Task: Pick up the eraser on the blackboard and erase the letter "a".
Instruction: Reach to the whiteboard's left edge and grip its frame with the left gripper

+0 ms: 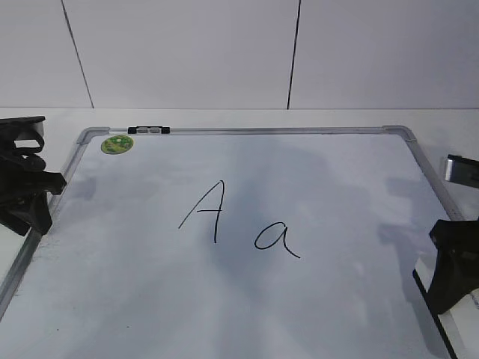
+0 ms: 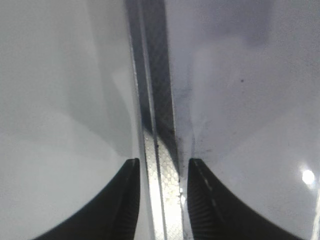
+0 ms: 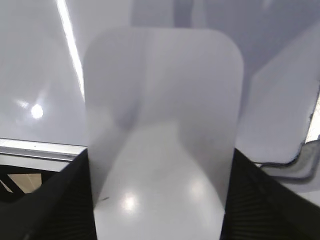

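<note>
The blackboard [image 1: 135, 299] is a white board with a silver frame lying flat. The letter "a" [image 1: 275, 239] is drawn in thin black marker beside a taller capital "A" [image 1: 206, 211]. The white eraser [image 3: 162, 125] sits between the jaws of my right gripper [image 3: 160, 155], which touch both of its long sides. In the exterior view this gripper [image 1: 451, 262] is at the board's right edge, with the eraser's dark pad edge below it [image 1: 430, 310]. My left gripper [image 2: 162, 162] is open and empty, straddling the board's left frame [image 2: 152, 100]; it shows at the left of the exterior view [image 1: 30, 198].
A green round sticker [image 1: 117, 143] and a dark clip [image 1: 148, 130] sit at the board's far left corner. A grey and dark object [image 1: 462, 169] lies off the board's right edge. The board's grey corner [image 3: 300, 157] shows at the right of the right wrist view.
</note>
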`<state>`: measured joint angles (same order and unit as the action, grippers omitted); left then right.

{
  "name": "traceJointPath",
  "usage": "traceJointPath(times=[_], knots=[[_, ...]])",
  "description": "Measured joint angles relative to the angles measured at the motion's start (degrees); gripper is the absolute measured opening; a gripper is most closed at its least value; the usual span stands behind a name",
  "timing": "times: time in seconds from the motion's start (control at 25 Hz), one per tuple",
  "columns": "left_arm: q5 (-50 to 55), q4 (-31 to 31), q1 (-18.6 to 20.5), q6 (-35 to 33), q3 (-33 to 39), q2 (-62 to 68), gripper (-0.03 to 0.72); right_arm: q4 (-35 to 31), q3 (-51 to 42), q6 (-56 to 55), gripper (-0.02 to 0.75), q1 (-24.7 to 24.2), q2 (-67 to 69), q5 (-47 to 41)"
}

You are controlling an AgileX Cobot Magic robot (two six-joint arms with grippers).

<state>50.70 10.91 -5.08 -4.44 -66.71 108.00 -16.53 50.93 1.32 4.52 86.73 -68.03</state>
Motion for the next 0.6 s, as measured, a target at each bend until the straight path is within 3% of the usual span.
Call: traceJointPath(times=[0.6], knots=[[-0.88, -0.56, 1.5, 0.09, 0.0, 0.2, 0.246, 0.0, 0.0, 0.26, 0.563, 0.0, 0.0, 0.0]])
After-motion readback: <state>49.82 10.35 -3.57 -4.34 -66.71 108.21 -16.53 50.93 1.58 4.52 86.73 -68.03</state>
